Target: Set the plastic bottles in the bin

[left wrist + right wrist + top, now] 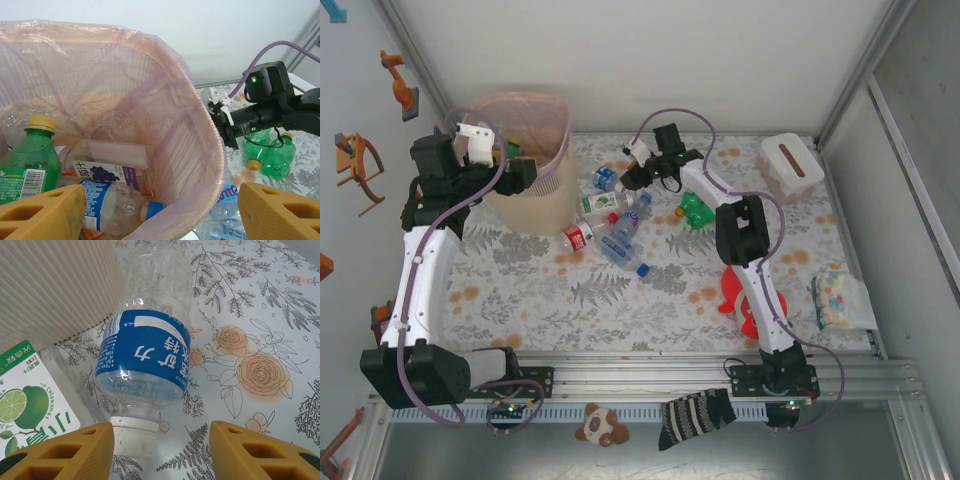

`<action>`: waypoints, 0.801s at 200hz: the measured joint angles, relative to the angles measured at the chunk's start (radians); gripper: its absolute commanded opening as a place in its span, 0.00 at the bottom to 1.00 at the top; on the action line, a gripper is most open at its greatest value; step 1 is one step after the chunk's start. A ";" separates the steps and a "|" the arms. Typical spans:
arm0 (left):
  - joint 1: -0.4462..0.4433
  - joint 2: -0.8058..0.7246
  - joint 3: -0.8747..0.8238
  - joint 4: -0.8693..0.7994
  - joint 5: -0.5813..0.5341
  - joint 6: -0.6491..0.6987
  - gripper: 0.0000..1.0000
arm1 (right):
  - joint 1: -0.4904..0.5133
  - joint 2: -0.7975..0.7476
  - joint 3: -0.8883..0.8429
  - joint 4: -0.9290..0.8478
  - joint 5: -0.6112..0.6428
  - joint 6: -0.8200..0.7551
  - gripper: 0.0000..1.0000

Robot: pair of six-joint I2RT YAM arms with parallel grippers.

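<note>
On the floral table (620, 300), the tall beige plastic bin (545, 207) holds several small clear and green plastic bottles (30, 160), about 6 bottles (620, 235) lie beside it; left claw (160, 212) and right claw (162, 440) both released.

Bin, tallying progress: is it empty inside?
No, a green bottle and a blue-labelled bottle lie inside the bin.

Top external high at the near side, facing down on the whole tabletop (650, 300), left wrist close over the bin (197, 125), shared with top view, right wrist low at a bottle (145, 355)

Green-white bottle label (30, 405): "Calamansi"; blue label (145, 355): Chinese characters.
</note>
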 measured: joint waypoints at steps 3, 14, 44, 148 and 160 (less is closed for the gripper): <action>0.000 0.000 0.000 0.001 0.000 -0.001 0.79 | 0.001 0.000 0.003 -0.005 0.003 -0.007 0.53; 0.000 0.000 -0.002 0.006 0.000 -0.003 0.79 | 0.006 0.001 0.016 -0.026 0.023 -0.030 0.53; 0.000 0.000 -0.003 0.010 0.000 -0.005 0.78 | 0.032 0.001 0.039 -0.068 0.077 -0.123 0.53; -0.013 -0.004 -0.010 0.013 0.002 -0.006 0.78 | 0.072 0.048 0.098 -0.079 0.216 -0.261 0.44; -0.015 -0.004 -0.010 0.013 0.002 -0.006 0.79 | 0.074 0.050 0.103 -0.085 0.222 -0.277 0.43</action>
